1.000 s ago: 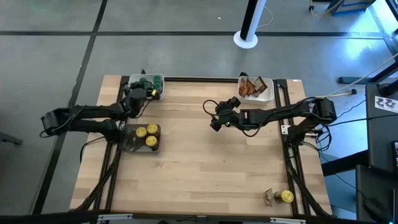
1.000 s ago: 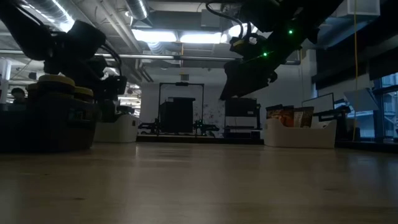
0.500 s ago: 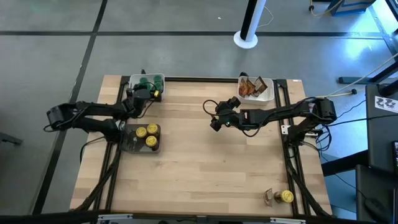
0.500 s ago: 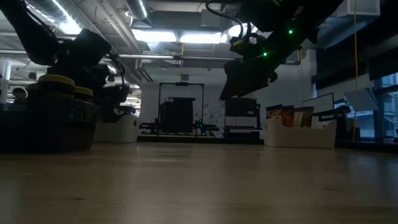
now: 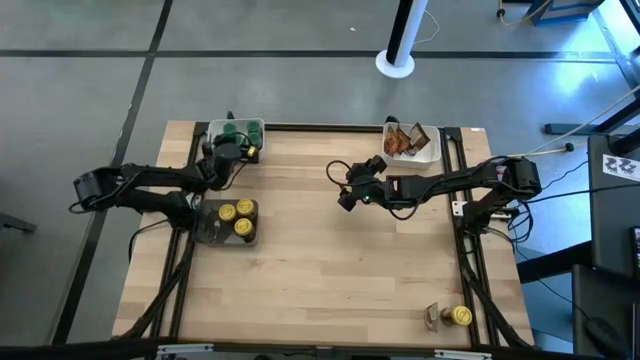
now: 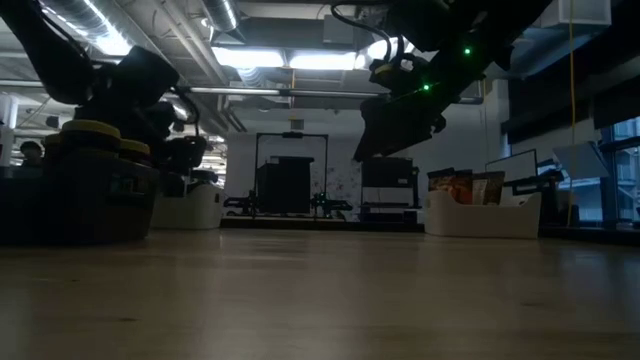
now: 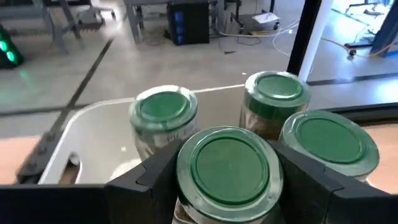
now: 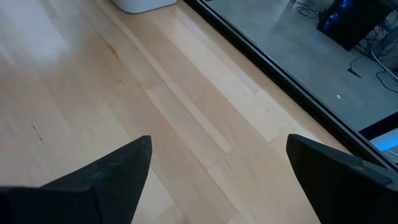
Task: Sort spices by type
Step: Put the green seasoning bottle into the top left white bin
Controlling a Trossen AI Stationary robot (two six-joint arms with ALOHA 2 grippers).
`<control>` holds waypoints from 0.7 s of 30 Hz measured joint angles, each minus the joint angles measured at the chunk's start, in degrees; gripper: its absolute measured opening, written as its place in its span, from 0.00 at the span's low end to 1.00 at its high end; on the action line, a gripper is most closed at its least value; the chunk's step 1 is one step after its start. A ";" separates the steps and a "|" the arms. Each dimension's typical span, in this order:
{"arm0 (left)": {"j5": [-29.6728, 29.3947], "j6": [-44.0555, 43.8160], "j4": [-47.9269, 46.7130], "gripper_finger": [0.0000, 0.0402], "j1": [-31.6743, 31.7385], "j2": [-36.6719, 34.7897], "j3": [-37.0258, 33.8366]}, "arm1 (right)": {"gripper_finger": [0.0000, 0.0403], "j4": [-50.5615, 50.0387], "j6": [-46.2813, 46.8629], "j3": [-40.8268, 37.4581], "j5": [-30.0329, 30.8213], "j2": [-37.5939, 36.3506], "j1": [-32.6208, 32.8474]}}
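Observation:
My left gripper reaches over the white tray at the table's far left, shut on a green-lidded jar. Three more green-lidded jars stand in that tray just beyond it. Yellow-lidded jars stand in the dark tray nearer the front. Brown-orange packets lean in the far right white tray. My right gripper hangs open above the bare middle of the table, with nothing between its fingers. My left gripper pinches the green-lidded jar between its two fingers, on the jar's round side just under the lid. The fingers come nearly level, slanting a little down, from the table's front. The jar stands upright; its bottom is hidden, so whether it rests in the tray does not show.
One yellow-lidded jar and a small packet lie at the table's near right corner. Bare wooden table stretches between the trays and the front edge. A white post base stands on the floor beyond the far edge.
My left gripper has sunk slightly over the white tray, the green-lidded jar staying upright between its fingers. For the last half second it has kept moving slowly.

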 joint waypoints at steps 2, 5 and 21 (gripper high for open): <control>0.22 -1.86 -0.48 0.51 0.00 0.00 -0.54 | 0.92 0.00 0.00 0.00 -0.01 0.00 0.00; 0.12 -2.67 -0.17 0.51 0.03 -0.02 -1.23 | 0.92 -0.01 0.00 0.00 0.00 0.00 0.00; 0.01 5.43 1.59 0.70 -1.02 -0.90 0.86 | 0.92 0.04 0.00 0.00 -0.02 0.00 0.00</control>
